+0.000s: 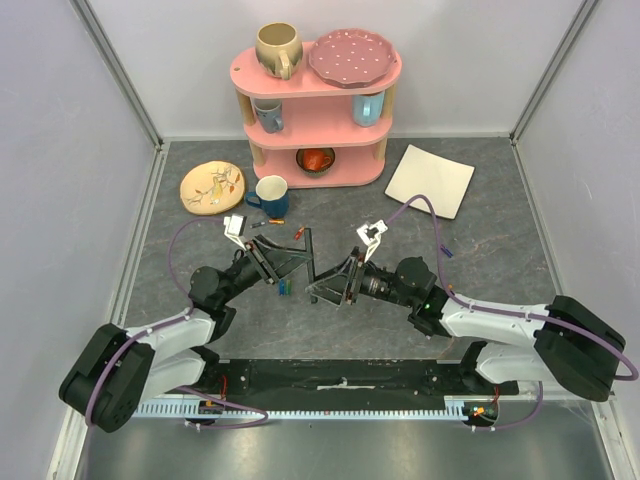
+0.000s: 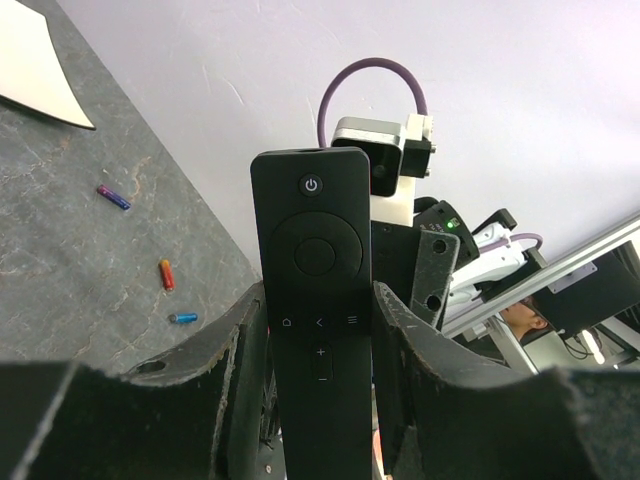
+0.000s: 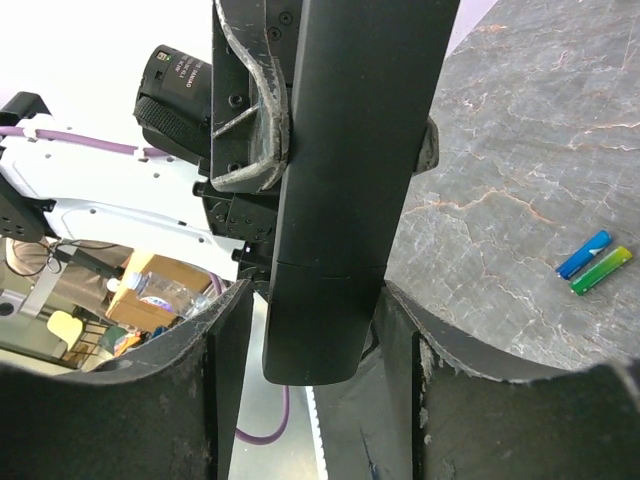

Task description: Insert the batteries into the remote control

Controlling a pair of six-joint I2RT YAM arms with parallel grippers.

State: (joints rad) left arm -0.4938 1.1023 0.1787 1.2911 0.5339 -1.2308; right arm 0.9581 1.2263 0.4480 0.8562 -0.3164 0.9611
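Both arms meet mid-table with the remote held up off the table between them. The left gripper is clenched on it about halfway along, button face toward its own camera and power key at the far end.

From the other side, the right gripper straddles the remote's near end. Its fingers flank the plain back with a sliver of light showing, so I read it as not clamped yet. A seam crosses the back just above those fingers, which suggests the cover is still on.

No cell is loaded. Two batteries lie side by side on the table, well below the grippers. In the left wrist view, an orange-red battery and two bluish ones lie scattered farther off.

Here's the danger. The right fingers look set to take the cover end. If they bite off-centre or onto the body above the seam, the cover won't slide and the pull goes straight into the left grip. That grip is on smooth plastic, so the remote could twist or slip out and drop. A cover that releases suddenly could also fly off. And those little cylinders will roll if a finger or a dropped remote nudges them.
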